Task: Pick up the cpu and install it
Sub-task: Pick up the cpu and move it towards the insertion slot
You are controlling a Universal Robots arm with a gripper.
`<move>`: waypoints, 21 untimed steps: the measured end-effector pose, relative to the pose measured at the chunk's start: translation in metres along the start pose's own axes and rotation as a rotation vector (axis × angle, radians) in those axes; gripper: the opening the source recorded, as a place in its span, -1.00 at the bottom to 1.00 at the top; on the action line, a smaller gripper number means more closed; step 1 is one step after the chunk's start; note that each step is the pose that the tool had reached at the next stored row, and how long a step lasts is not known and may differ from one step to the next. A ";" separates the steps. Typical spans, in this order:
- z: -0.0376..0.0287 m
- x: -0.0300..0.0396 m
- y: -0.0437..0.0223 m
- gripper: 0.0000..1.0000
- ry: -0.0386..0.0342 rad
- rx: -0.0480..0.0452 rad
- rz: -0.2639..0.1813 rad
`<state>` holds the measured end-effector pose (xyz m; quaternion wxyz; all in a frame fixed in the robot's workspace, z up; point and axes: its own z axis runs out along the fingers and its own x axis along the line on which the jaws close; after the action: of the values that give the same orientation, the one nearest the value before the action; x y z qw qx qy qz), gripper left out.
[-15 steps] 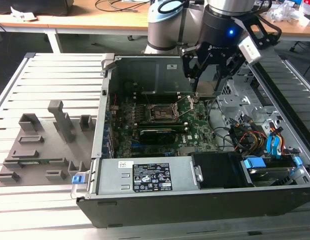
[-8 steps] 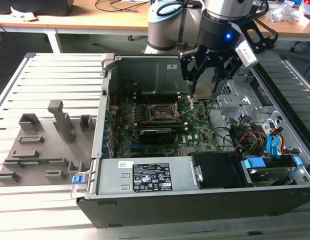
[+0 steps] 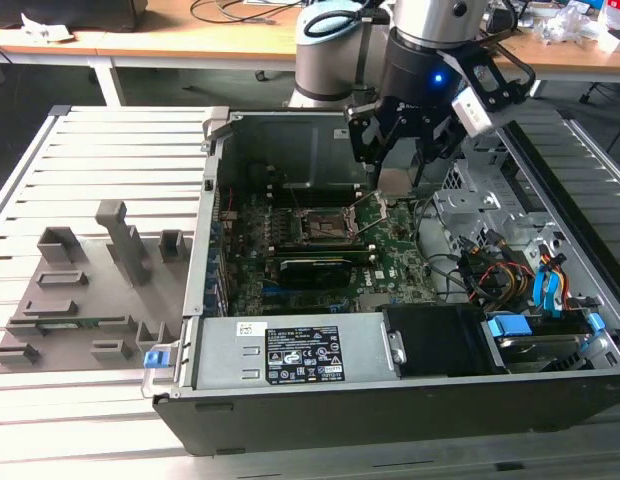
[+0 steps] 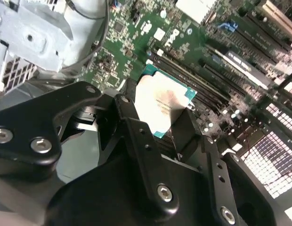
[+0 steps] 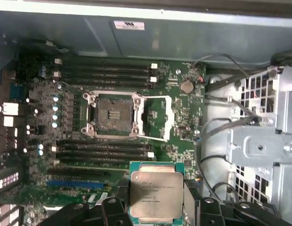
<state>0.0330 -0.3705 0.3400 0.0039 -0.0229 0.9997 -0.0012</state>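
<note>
The cpu (image 5: 155, 195) is a thin square chip with a silver-grey top and a green edge. My gripper (image 5: 158, 209) is shut on it, one black finger on each side, as both wrist views show: cpu (image 4: 162, 101), gripper (image 4: 158, 115). In the exterior view the gripper (image 3: 395, 170) hangs inside the open computer case, above the motherboard. It is a little toward the exterior view's right of the socket (image 3: 325, 225). The cpu (image 3: 394, 180) shows as a pale square beneath it. The socket (image 5: 113, 115) lies open and bare, its metal frame (image 5: 158, 117) swung aside.
A grey slotted tray (image 3: 90, 300) lies outside the case at the exterior view's left. Inside are the power supply (image 3: 290, 355), memory slots (image 5: 103, 150), drive bays with blue clips (image 3: 535, 300) and loose cables (image 3: 470, 270). The case wall (image 3: 205, 230) rims the board.
</note>
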 end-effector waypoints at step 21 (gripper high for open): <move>0.0202 0.0434 0.0477 0.09 0.0004 0.0088 -0.002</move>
<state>-0.0124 -0.3248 0.3193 0.0038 -0.0239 0.9997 -0.0056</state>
